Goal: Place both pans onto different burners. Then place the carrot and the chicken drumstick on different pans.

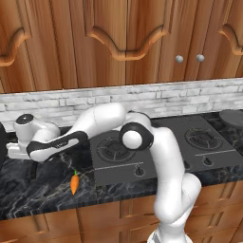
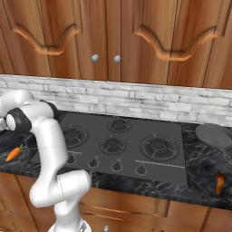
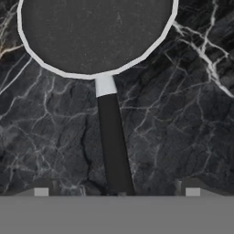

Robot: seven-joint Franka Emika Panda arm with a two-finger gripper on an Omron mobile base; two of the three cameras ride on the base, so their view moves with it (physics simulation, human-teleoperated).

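As neither pan sat on a burner yet | jaws spread, gripper [image 3: 117,191] at lower frame, straddling black handle [image 3: 113,146] for lifting | white-rimmed pan [image 3: 96,34] upper frame, flat on marble counter [image 3: 183,114].

Kitchen: gas stovetop [image 2: 122,140], marble counter [image 1: 42,185], wooden cabinets [image 2: 118,36].

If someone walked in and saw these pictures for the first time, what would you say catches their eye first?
Probably the white arm bending far to its left over the dark marble counter, with its open hand hovering above the black handle of the silver-rimmed pan. Next, the bright orange carrot lying near the counter's front edge, left of the stovetop. Then the plain grey pan and the chicken drumstick, both right of the stovetop.
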